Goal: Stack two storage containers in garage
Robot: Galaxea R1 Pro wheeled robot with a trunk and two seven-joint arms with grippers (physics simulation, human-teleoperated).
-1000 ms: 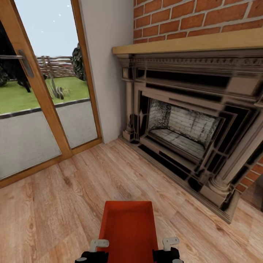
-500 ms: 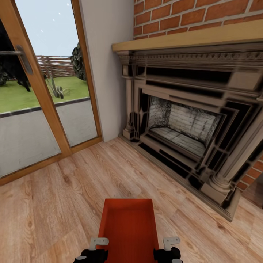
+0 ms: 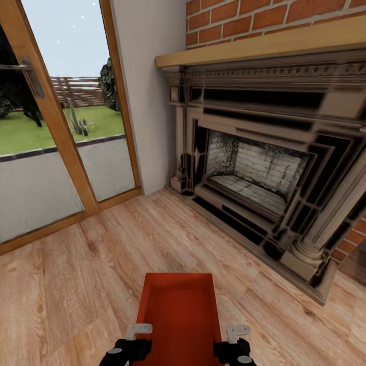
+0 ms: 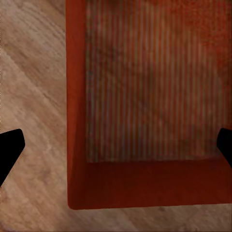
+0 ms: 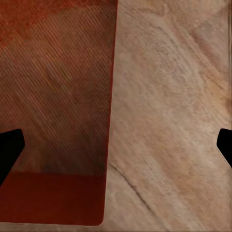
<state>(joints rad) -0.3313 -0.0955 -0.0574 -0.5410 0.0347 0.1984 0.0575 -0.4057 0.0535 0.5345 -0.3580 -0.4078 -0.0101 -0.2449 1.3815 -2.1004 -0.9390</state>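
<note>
light wood-plank floor point(image 3: 101, 264) runs to a brick fireplace point(image 3: 264, 168) and glass door point(image 3: 51, 127). an orange-red container point(image 3: 178, 315) sits low between the left gripper point(image 3: 133, 345) and right gripper point(image 3: 235, 348). wrist views show both jaws spread wide over its walls, probably not gripping.

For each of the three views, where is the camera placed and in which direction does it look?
Head view: from the robot's head, forward and down at fireplace, storage container; left gripper, right gripper show.
Left wrist view: looks down on the container; dark fingertips.
Right wrist view: down on container, wood floor.
All share the container.
</note>
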